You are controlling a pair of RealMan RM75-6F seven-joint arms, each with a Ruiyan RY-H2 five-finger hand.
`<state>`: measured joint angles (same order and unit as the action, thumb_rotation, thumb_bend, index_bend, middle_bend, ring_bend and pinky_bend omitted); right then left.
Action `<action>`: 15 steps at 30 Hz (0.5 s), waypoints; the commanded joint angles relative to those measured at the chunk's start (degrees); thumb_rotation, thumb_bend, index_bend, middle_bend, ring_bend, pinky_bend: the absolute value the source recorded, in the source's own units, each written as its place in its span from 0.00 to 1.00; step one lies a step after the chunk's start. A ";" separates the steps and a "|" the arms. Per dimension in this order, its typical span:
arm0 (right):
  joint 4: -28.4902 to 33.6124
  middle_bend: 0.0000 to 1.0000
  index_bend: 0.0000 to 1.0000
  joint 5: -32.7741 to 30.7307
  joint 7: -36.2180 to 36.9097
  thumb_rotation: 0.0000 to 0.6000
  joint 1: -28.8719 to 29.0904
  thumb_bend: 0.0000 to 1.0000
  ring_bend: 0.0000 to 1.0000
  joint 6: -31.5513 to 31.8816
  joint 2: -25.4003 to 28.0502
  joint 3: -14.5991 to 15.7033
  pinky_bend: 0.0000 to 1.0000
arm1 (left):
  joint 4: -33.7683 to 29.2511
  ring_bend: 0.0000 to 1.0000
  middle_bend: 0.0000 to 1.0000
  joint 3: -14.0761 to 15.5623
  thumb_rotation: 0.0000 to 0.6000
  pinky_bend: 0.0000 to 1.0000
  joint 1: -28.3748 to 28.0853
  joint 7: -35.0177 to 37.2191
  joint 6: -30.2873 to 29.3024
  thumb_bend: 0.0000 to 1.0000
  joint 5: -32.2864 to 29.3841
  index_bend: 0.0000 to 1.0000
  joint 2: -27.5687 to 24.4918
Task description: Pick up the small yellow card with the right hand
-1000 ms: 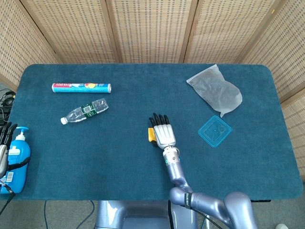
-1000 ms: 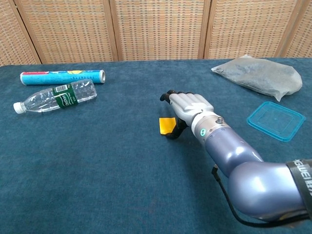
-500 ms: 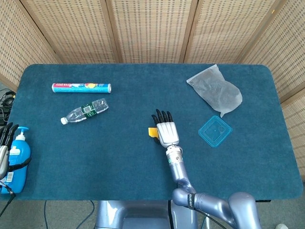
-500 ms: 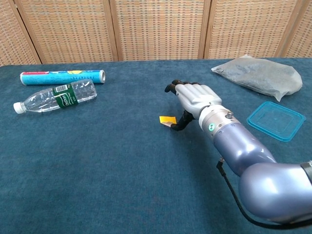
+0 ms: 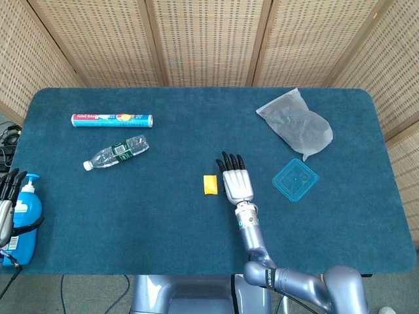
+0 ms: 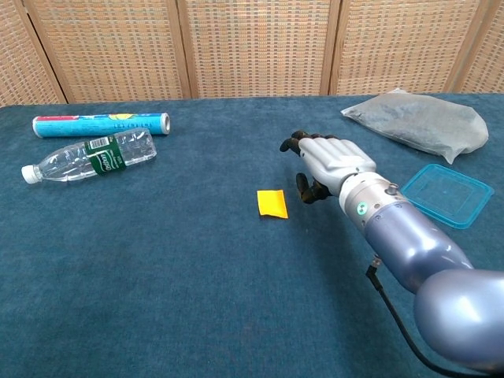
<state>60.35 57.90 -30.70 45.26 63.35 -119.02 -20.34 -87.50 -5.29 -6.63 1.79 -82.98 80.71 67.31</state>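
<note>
The small yellow card (image 5: 209, 184) (image 6: 272, 203) lies flat on the blue table cloth near the middle. My right hand (image 5: 237, 180) (image 6: 331, 161) hovers just to the right of it, palm down, fingers stretched forward and apart, with a narrow gap to the card. It holds nothing. My left hand (image 5: 6, 196) shows only in the head view at the far left edge. Its fingers are straight, beside a blue soap bottle (image 5: 23, 212).
A clear water bottle (image 5: 116, 153) (image 6: 88, 159) and a colourful tube (image 5: 111, 120) (image 6: 101, 124) lie at the left back. A grey bag (image 5: 294, 124) (image 6: 417, 118) and a blue square lid (image 5: 295, 179) (image 6: 445, 194) lie to the right of the hand.
My right hand has drawn away to the right from the card. The card, tipped up at the thumb before, now lies flat and apart from the hand.
</note>
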 commanded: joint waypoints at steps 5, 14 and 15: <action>4.77 0.00 0.16 0.16 -1.74 1.00 -1.25 0.72 0.00 1.34 1.23 1.03 0.00 | -0.13 0.00 0.00 0.07 1.00 0.01 -0.01 -0.16 0.01 0.18 0.06 0.00 -0.01; 8.56 0.00 0.15 0.08 -3.13 1.00 -1.84 0.26 0.00 2.22 1.82 1.48 0.00 | -0.47 0.00 0.00 0.03 1.00 0.01 0.24 0.24 -0.58 0.18 0.29 0.00 -0.33; 8.64 0.00 0.15 0.00 -3.26 1.00 -1.82 0.23 0.00 2.23 1.80 1.43 0.00 | -0.47 0.00 0.00 -0.01 1.00 0.01 0.25 0.29 -0.61 0.18 0.25 0.00 -0.35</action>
<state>68.96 57.94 -33.92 43.45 65.56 -117.22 -18.90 -87.97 -5.29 -6.38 2.08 -83.59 80.96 66.96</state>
